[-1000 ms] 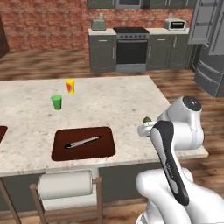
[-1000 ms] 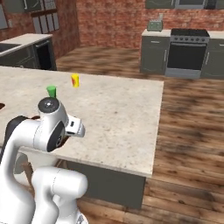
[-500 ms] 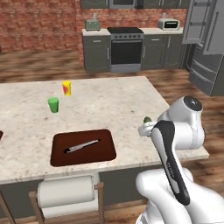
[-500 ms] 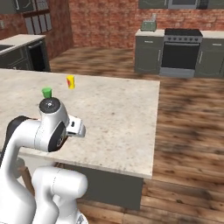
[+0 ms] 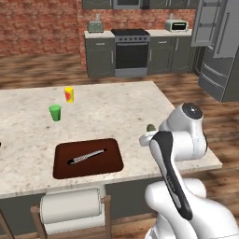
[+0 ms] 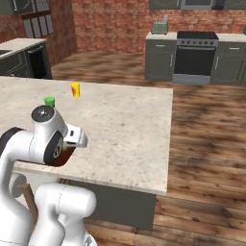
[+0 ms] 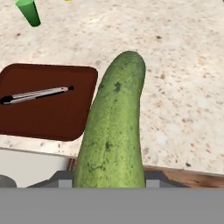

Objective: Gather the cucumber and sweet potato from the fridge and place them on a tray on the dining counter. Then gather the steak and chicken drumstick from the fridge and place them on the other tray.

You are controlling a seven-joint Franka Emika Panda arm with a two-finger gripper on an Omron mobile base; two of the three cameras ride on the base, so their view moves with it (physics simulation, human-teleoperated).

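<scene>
Tool pinching the cucumber, jaws visible on either side of it at the bottom centre of the hand view. Cucumber rising from there toward the frame's middle, tip over the speckled tabletop. Left of it, a dark brown board carrying a pair of tongs; green cup at upper left. In the left base view, cucumber tip peeking right of centre above the white arm, yellow container at upper left.

Even, bright rendered light, soft faint shadows, slightly blurry low-resolution pictures, no glare.
</scene>
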